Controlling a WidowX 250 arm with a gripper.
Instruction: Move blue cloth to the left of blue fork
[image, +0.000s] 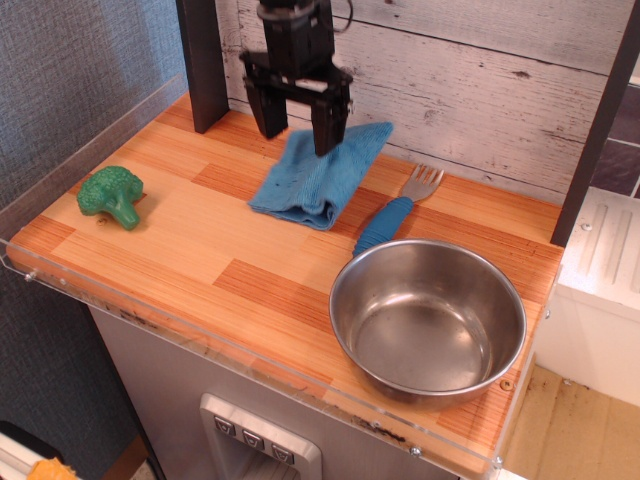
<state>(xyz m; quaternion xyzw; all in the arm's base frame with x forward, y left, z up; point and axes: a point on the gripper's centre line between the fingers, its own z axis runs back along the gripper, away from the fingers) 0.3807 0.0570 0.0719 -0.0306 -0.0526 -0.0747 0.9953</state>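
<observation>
The blue cloth hangs bunched from my gripper, its upper part lifted and its lower fold resting on the wooden tabletop. The black gripper stands at the back middle of the table, its fingers pointing down and wide open, with the cloth clinging to the right finger. The blue fork lies just right of the cloth, blue handle toward the front and grey tines toward the back wall. The cloth's right edge is close to the fork's handle.
A steel bowl sits at the front right, just in front of the fork. A green toy broccoli lies at the left. A black post stands at the back left. Clear plastic rims edge the table's front and left.
</observation>
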